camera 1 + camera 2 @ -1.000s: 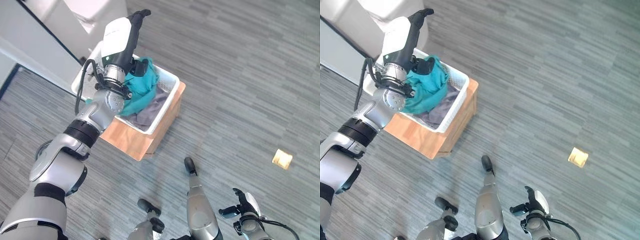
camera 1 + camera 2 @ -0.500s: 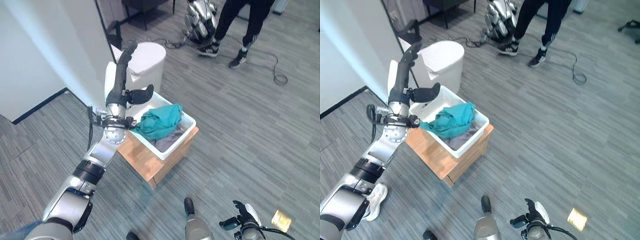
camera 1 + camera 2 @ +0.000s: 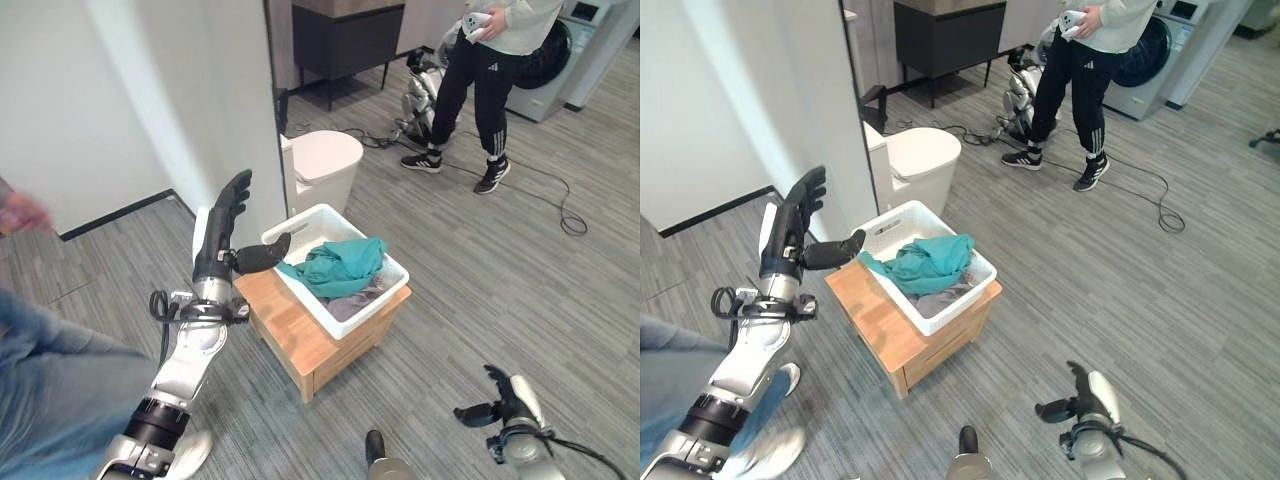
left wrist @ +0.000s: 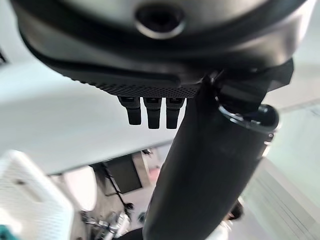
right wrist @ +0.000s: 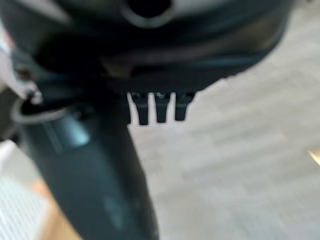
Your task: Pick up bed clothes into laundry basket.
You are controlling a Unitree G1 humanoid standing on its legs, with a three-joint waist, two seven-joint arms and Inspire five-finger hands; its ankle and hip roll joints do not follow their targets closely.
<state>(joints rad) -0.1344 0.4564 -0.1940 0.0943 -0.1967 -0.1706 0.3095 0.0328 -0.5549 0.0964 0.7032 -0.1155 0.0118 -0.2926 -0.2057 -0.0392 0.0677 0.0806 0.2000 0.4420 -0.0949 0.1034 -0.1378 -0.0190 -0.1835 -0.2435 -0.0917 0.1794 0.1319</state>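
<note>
A white laundry basket stands on a low wooden stand. Teal clothes lie heaped in it over a grey garment. My left hand is raised to the left of the basket, fingers straight forward and thumb stretched toward the basket's rim, holding nothing. In the left wrist view its fingers point straight out with the thumb apart. My right hand hangs low at the lower right, above the floor, open and empty.
A white toilet stands behind the basket by a wall corner. A person stands at the back beside a washing machine; cables lie on the floor there. Another person's leg shows at the lower left.
The camera has tilted up, showing more of the room. My left hand has drawn back from over the basket to its left side; the teal clothes stay in the basket.
</note>
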